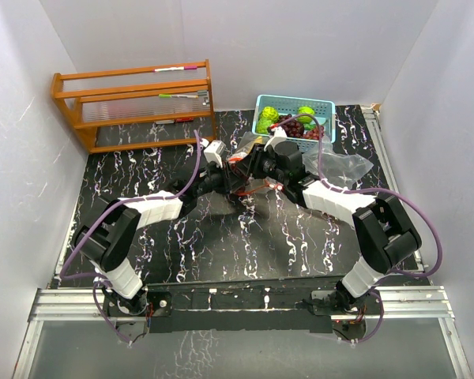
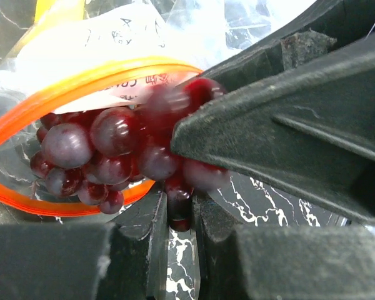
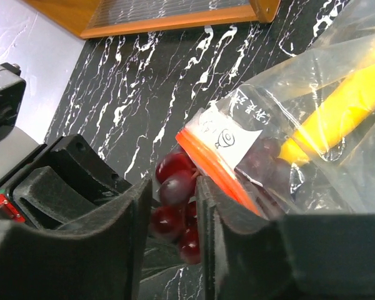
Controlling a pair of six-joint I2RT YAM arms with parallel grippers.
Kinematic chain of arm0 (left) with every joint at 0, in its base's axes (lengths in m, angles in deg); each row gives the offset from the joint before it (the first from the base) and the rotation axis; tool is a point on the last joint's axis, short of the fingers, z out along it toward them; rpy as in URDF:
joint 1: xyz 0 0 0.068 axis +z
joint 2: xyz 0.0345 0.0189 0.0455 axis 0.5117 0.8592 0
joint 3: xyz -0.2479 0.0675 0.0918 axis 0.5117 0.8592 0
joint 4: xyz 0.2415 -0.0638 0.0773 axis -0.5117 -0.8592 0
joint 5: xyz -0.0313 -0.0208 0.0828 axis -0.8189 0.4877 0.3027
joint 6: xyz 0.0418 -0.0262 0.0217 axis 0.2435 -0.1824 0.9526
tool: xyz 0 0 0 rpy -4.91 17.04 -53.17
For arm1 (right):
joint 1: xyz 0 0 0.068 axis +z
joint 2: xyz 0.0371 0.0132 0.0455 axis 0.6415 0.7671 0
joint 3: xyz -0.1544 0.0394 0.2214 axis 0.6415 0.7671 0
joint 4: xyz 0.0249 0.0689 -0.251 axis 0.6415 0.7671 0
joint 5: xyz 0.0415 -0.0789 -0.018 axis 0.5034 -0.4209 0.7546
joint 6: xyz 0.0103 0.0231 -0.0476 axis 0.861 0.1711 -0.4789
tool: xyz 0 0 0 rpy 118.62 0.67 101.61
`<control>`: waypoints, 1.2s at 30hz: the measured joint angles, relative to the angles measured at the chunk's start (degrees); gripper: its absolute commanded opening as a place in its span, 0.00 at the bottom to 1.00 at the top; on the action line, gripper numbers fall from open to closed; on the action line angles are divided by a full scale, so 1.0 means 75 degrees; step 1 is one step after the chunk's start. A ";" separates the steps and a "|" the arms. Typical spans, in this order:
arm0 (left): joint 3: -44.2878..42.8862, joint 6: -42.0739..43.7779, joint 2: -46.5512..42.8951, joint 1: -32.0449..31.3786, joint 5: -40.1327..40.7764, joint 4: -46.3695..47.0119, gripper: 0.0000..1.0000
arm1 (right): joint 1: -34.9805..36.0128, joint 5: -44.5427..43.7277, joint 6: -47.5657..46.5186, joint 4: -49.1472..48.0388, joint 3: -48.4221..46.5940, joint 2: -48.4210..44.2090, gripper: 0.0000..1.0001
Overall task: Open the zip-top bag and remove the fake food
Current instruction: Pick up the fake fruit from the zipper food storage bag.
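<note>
Dark red plastic grapes [image 2: 106,150], a glossy bunch, sit half out of the mouth of the clear plastic zip-top bag [image 3: 337,169], ringed by its orange zip strip [image 2: 81,81]; the bag is between the two grippers towards the back of the black, white-veined marble table [image 1: 221,237], just in front of the light-blue plastic basket [image 1: 296,98]. A yellow plastic banana [image 3: 344,106] lies deeper inside the bag, behind a white printed label [image 3: 228,128].

The left gripper [image 2: 179,203] has its fingers drawn almost together, pinching the lowest grape of the bunch; the right gripper [image 3: 174,182] reaches in from the opposite side, its fingers a little apart with grapes between them; whether they press the fruit I cannot tell.

In the basket rest two bumpy lime-green plastic balls [image 1: 268,116] and another dark grape bunch [image 1: 294,126]; an orange wooden rack [image 1: 134,106] stands at the back left corner, well apart from the bag.
</note>
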 measured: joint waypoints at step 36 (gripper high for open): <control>-0.3142 0.0256 -0.0525 0.0067 0.0119 -0.1804 0.02 | -0.0822 -0.1865 -0.0935 0.0842 0.0038 -0.0997 0.71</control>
